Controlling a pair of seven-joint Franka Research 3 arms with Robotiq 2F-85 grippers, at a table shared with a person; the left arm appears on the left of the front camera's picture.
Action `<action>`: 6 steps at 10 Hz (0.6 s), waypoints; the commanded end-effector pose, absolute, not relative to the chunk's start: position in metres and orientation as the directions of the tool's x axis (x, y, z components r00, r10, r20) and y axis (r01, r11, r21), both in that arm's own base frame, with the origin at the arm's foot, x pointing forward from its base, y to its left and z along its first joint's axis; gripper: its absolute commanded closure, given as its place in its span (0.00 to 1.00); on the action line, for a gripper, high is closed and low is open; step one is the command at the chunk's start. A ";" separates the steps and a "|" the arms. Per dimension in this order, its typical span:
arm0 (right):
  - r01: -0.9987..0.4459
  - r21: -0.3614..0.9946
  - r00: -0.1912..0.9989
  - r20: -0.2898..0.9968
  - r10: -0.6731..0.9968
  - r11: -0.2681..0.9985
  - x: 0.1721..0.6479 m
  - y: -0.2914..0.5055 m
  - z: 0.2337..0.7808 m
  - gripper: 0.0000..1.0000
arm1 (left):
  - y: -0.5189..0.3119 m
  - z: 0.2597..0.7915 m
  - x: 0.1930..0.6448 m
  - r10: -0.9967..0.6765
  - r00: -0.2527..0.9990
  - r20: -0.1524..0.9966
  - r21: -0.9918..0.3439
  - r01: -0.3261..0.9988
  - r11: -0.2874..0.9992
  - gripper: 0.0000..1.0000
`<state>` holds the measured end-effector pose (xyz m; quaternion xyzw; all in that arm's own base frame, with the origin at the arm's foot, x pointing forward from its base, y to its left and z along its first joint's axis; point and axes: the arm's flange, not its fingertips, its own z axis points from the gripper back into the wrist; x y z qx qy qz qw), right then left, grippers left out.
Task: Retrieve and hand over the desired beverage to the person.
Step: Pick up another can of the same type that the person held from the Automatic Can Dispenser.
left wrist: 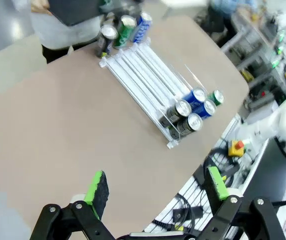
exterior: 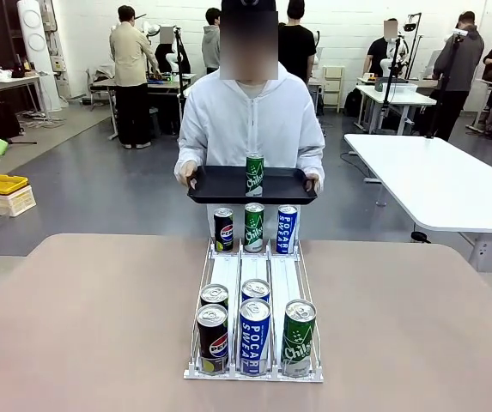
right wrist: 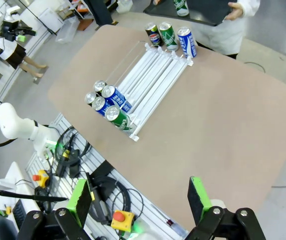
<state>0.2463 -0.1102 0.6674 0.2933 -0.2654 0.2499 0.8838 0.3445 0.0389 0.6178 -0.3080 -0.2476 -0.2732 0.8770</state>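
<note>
While the person [exterior: 250,120] stands at the far side w/ a flat black tray [exterior: 215,194] held level, the front view has a tray can [exterior: 254,174] on it, green and upright. On the table [exterior: 82,318] a white three-lane rack [exterior: 228,279] runs near to far, w/ three cans at its far end and five at the near end; the front green can [exterior: 298,337] stands alone in the right lane at the near end stop, beside a blue Pocari can [exterior: 255,336] and a Pepsi can [exterior: 213,340]. Which drink is wanted I can't tell; green is my guess, going by the tray.

Left wrist view: left gripper [left wrist: 156,186] hangs high, looking down on the table; jaws wide, nothing between them; rack well apart.

Right wrist view: right gripper [right wrist: 139,195] is likewise wide and empty, well off the rack; the front green can sits in the lane on this arm's side.

Handling, prob.: thin stiff metal, smooth, likely full so fairly heavy; dents if squeezed hard — take it round the mid-body from the side, kept upright. Looks: silver top, white script on green.
</note>
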 end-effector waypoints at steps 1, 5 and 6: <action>-0.614 0.391 0.723 0.626 0.291 0.686 0.248 -0.110 0.669 0.00 | -0.023 0.629 0.337 -0.494 0.712 0.499 -0.335 0.685 0.647 0.00; -0.614 0.391 0.723 0.626 0.291 0.686 0.248 -0.110 0.669 0.00 | -0.151 0.598 0.335 -0.347 0.903 0.253 -0.392 0.424 0.817 0.00; -0.614 0.391 0.723 0.626 0.291 0.686 0.248 -0.110 0.669 0.00 | -0.183 0.580 0.326 -0.300 0.928 0.220 -0.349 0.362 0.864 0.00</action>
